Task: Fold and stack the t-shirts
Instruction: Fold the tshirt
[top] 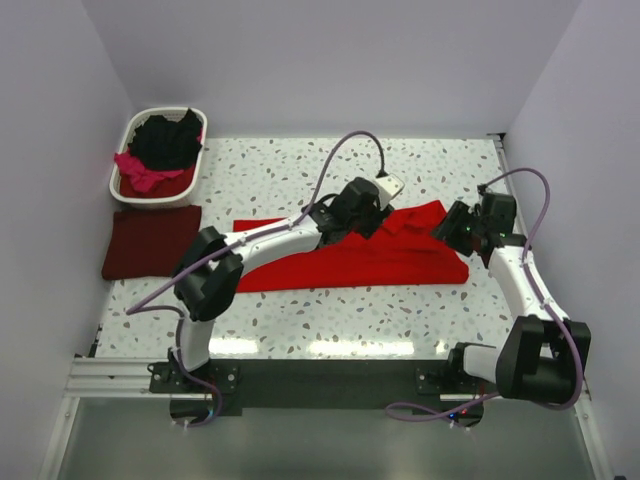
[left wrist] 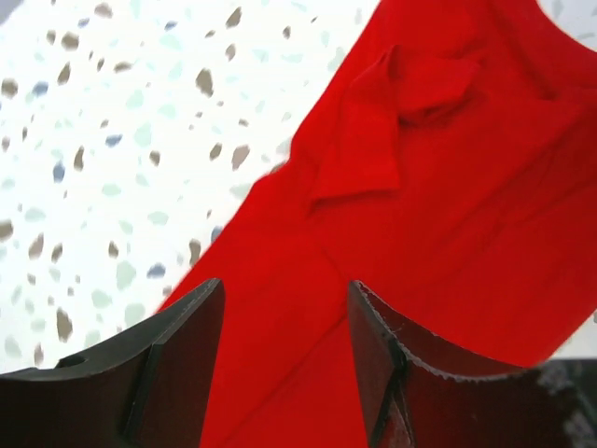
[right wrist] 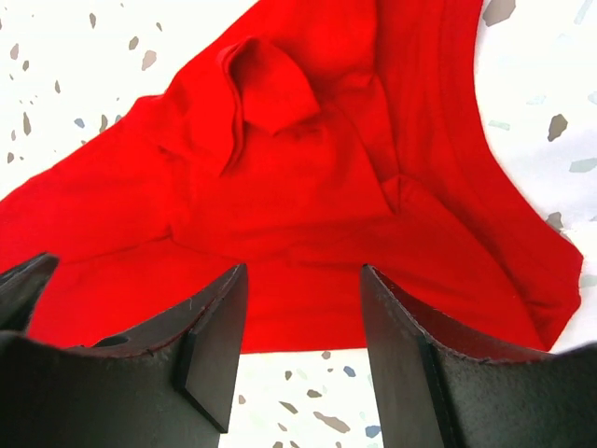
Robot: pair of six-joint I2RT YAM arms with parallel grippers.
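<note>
Top external view, from left to right: at the 10 o'clock corner of the speckled table (top: 290, 165) stands a white laundry basket (top: 122, 190). Inside it lie a black t-shirt (top: 168, 140) and a magenta-pink t-shirt (top: 140, 175), both crumpled. Just in front of the basket, at 9 o'clock, a dark maroon t-shirt (top: 150, 243) lies folded into a flat rectangle.

In the middle of the table the bright red t-shirt (top: 340, 268) lies spread as a long band, from about 8 o'clock toward 3 o'clock. It has some wrinkles and a bunched part at its right end.

The left arm reaches over this shirt, and the left gripper (top: 365, 222) hangs at the upper edge of it, near the cloth's 12 o'clock. In the left wrist view its two dark fingers (left wrist: 177, 355) stand apart with nothing between them; only the red cloth is seen below.

The right gripper (top: 445, 228) is at the shirt's right end, at 3 o'clock. In the right wrist view its fingers (right wrist: 210, 345) are also spread and empty. They are over the edge of the shirt and do not pinch it.
</note>
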